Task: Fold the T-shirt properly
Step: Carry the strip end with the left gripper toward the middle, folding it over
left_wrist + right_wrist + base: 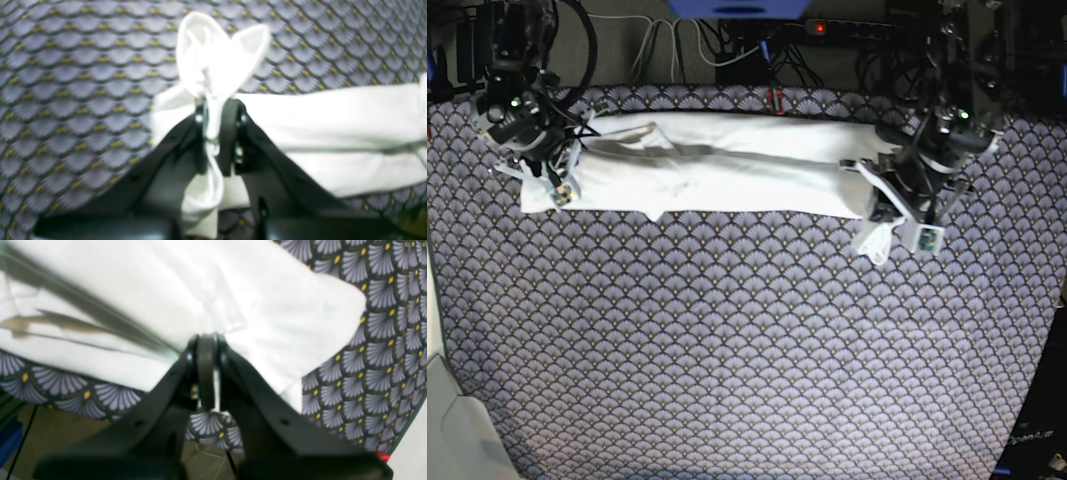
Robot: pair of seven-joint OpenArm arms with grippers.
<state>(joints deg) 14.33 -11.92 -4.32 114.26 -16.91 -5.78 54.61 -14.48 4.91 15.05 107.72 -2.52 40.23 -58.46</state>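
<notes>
Operator: What does each view add?
Technician: The left wrist view shows the left claw [215, 111] closed on a narrow bunch of the T-shirt [333, 116], with loose folds spreading beyond the fingertips. The right wrist view shows the right claw [207, 340] closed against the fabric; whether any cloth is pinched, I cannot tell. It also shows a tan patch [75, 327] between the layers and a red object [383, 456] at the picture's lower right corner.
Operator: State the T-shirt's position.
Technician: In the base view, it lies as a long white strip across the far part of the desk, on a scale-patterned cloth [747, 350]. The gripped bunch is at its right end, toward the near side.
Operator: Surroundings and obstructions?
Technician: Cables [642, 50] are beyond the strip. Each arm covers part of one end.
Operator: Visibility limits?
Technician: The left wrist view is blurred. The strip's right end is partly hidden in the base view, and both wrist views cut the garment off. No print is legible.
</notes>
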